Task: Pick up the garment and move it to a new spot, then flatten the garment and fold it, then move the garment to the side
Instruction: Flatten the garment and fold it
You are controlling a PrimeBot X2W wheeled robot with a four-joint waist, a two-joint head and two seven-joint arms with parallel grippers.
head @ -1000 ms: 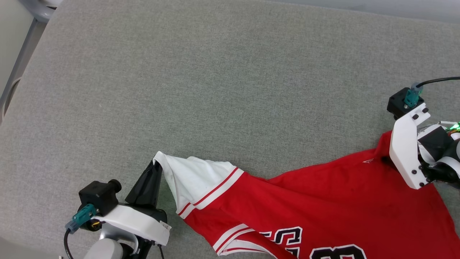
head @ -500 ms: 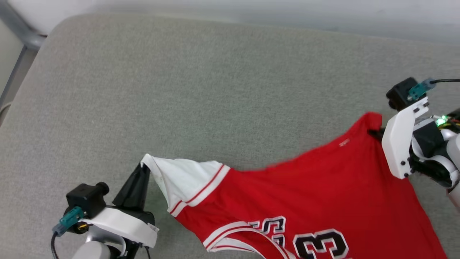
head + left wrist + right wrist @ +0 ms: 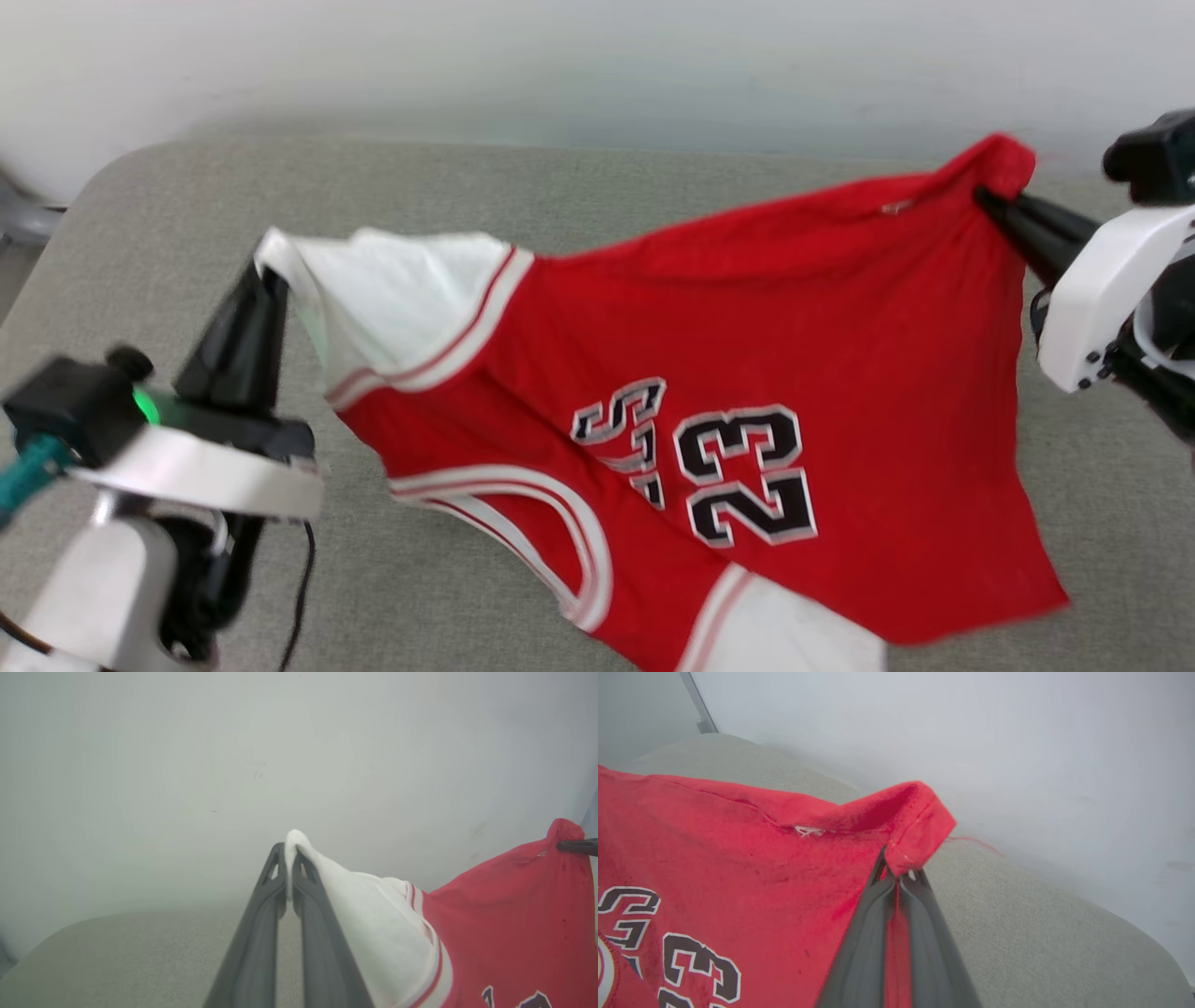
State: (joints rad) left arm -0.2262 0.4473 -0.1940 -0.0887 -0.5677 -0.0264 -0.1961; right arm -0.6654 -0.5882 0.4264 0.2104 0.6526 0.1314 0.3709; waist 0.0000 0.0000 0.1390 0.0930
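Note:
The garment [image 3: 747,355], a red jersey shirt with white sleeves and a black number 23, hangs stretched in the air between my two grippers above the grey cushion. My left gripper [image 3: 266,275] is shut on the tip of a white sleeve [image 3: 336,882]; its own view has the left gripper [image 3: 289,851] pinching that cloth. At the red corner on the right, my right gripper [image 3: 990,198] is shut on the hem. The right wrist view shows the right gripper [image 3: 896,870] clamped on the folded red edge of the garment [image 3: 738,849]. The garment's lower part droops toward me.
A grey upholstered surface [image 3: 187,215] with a rounded far-left corner lies under the garment. A pale wall [image 3: 597,65] rises right behind its far edge. A grey metal bar [image 3: 698,704] stands beyond the surface in the right wrist view.
Both grippers have risen and carried the garment off the surface, so it now hangs between them with the 23 facing me. The head camera has tilted up, bringing the wall into view.

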